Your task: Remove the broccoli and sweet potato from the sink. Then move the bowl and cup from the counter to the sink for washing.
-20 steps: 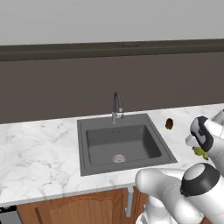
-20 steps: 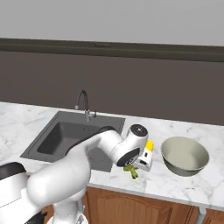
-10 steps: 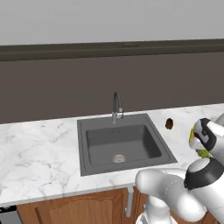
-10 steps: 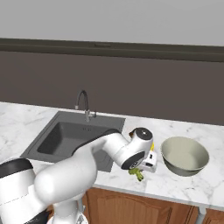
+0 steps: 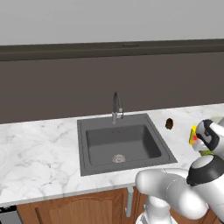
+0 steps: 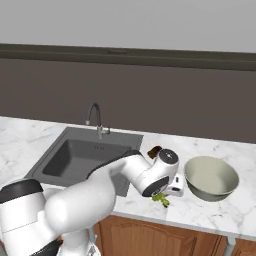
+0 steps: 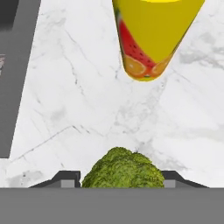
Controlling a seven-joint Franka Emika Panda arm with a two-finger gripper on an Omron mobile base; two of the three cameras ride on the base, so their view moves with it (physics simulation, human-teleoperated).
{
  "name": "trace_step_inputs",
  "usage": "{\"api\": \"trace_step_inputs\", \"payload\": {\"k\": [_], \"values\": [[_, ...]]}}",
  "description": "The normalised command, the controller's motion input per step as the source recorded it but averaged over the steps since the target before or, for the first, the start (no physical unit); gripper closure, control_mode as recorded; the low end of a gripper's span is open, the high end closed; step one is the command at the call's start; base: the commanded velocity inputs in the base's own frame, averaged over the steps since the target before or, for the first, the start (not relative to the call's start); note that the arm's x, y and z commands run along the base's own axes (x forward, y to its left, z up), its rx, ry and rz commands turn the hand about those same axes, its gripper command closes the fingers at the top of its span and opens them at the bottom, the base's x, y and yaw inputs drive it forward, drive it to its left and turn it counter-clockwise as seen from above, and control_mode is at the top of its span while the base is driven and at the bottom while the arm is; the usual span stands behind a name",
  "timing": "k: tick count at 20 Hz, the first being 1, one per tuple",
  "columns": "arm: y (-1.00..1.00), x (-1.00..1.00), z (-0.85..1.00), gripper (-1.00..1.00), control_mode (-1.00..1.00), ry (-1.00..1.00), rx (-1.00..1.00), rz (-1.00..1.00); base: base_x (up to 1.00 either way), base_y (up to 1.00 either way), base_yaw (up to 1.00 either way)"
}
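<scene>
counter (image 7: 78, 109) | claw (image 7: 120, 177) w/ broccoli (image 7: 122, 168) | cup (image 7: 153, 35) near

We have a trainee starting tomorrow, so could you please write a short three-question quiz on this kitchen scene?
1. True or false: the broccoli lies in the sink.
2. What stands nearest the broccoli? A the yellow cup; B the bowl; C the faucet.
3. Fill in: the sweet potato rests on the ____, right of the sink.

Key: 1 false, it sits between the fingers of the gripper over the counter. 2 A. 3 counter.
</scene>
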Motion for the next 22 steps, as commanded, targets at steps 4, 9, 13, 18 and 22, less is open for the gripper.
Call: {"api": "trace_step_inputs", "payload": {"k": [4,9,13,18,22], "values": [[-0.08,0.03,-0.06,1.00,-1.00,-0.07,-0.03,0.07,0.00,0.00,0.00],[-0.04,0.08,-0.06,1.00,-1.00,-0.07,-0.02,0.07,0.00,0.00,0.00],[-0.03,0.12,-0.04,1.00,-1.00,-0.02,-0.02,0.06,0.00,0.00,0.00],[-0.05,0.09,-0.03,1.00,-1.00,0.00,-0.04,0.04,0.00,0.00,0.00],[-0.06,0.07,-0.06,1.00,-1.00,0.00,-0.02,0.03,0.00,0.00,0.00]]}}
